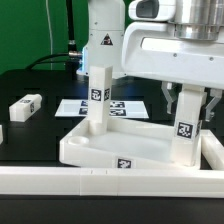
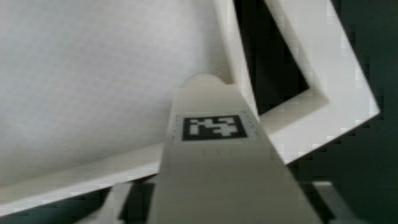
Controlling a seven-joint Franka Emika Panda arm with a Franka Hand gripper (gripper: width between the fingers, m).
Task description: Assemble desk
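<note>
The white tray-like desk top (image 1: 120, 150) lies in the middle of the table, rim up. One white tagged leg (image 1: 97, 95) stands upright in its far corner on the exterior view's left. A second leg (image 1: 186, 130) stands upright at the corner on the exterior view's right, and my gripper (image 1: 189, 105) is shut on its upper part from above. In the wrist view this leg (image 2: 217, 150) runs down between my fingers (image 2: 118, 205) toward the desk top (image 2: 107, 80). Its lower end is hidden by its own body there.
A loose white leg (image 1: 25, 105) lies on the black table at the exterior view's left, and another white part (image 1: 2, 132) shows at the left edge. The marker board (image 1: 75, 105) lies behind the desk top. A long low white rail (image 1: 110, 182) runs along the front.
</note>
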